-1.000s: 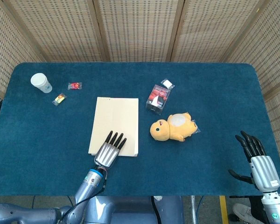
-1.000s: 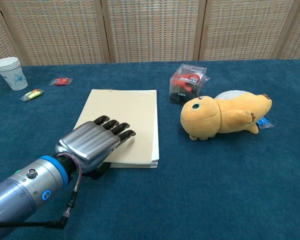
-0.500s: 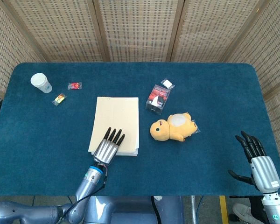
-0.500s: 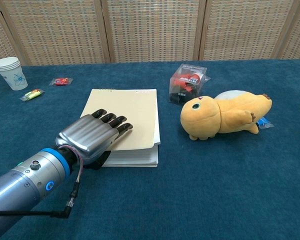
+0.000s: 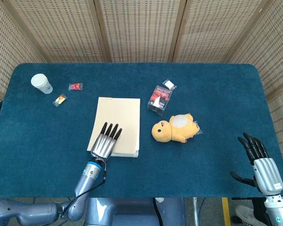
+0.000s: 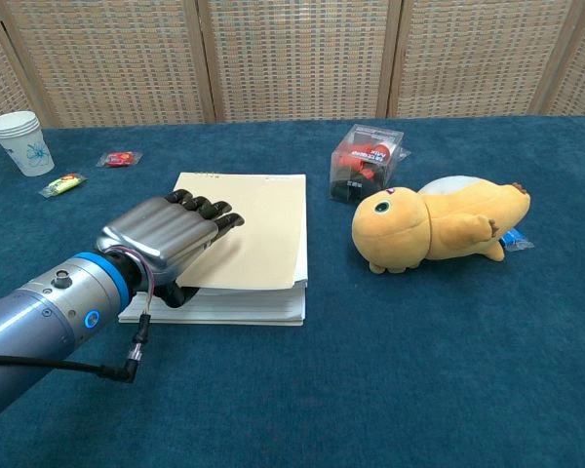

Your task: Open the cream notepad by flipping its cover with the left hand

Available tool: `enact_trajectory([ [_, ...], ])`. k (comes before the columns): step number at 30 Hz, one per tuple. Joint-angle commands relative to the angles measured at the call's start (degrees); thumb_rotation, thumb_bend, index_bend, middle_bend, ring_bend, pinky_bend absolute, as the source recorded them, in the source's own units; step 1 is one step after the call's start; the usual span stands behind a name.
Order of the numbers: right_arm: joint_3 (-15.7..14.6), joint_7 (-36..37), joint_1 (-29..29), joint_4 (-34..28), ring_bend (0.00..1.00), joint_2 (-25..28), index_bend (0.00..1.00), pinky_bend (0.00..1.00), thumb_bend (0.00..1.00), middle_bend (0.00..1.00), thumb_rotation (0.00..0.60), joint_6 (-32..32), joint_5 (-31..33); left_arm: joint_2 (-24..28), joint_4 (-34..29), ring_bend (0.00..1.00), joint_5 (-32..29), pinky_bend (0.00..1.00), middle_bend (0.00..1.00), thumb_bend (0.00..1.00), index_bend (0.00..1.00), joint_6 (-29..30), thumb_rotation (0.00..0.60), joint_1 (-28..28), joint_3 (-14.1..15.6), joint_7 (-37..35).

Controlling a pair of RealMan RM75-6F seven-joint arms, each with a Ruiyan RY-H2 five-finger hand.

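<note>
Notepad (image 6: 244, 229) cover's near edge lifted

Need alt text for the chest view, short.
A metallic left robot hand lifts the near edge of the cover of a cream rectangular notepad on a blue felt table, white pages showing beneath. To the right lie a yellow plush toy and a clear plastic box with red contents; a white paper cup stands far left.

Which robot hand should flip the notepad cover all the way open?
The left hand. It already holds the cover of the cream notepad lifted at its near edge. The right hand sits far off by the table's corner.
</note>
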Motion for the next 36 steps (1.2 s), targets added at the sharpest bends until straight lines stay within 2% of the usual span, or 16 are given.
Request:
enact_trajectory([
  [1,0.0,0.1,0.0,0.0,0.00,0.0,0.00,0.00,0.00,0.00,0.600,0.1,0.0,0.1,-0.1,0.00,-0.6,0.00,0.00,0.49,0.00,0.5,0.600,-0.4,-0.4,0.1],
  [8,0.0,0.0,0.0,0.0,0.00,-0.1,0.00,0.00,0.00,0.00,0.600,0.1,0.0,-0.1,0.1,0.00,-4.2,0.00,0.00,0.49,0.01,0.8,0.600,-1.4,-1.2,0.6],
  [13,0.0,0.3,-0.1,0.1,0.00,-0.1,0.00,0.00,0.00,0.00,0.600,0.5,-0.3,-0.9,1.5,0.00,-5.3,0.00,0.00,0.49,0.27,1.3,0.600,-2.3,-1.6,0.1],
  [20,-0.1,0.4,-0.1,0.3,0.00,-0.3,0.01,0.00,0.00,0.00,0.600,0.7,-0.7,-2.1,4.4,0.00,-3.9,0.00,0.00,0.49,0.48,2.4,0.600,-3.0,-1.5,-2.6],
  [25,0.0,0.7,-0.2,0.4,0.00,-0.3,0.01,0.00,0.00,0.00,0.600,1.1,-0.8,-2.8,6.0,0.00,-2.7,0.00,0.00,0.53,0.65,3.1,0.600,-2.9,-1.1,-4.7],
  [36,0.0,1.1,-0.3,0.6,0.00,-0.3,0.01,0.00,0.00,0.00,0.600,1.3,-0.7,-1.6,6.3,0.00,-0.7,0.00,0.00,0.55,0.73,4.2,0.600,-2.1,0.6,-7.1],
])
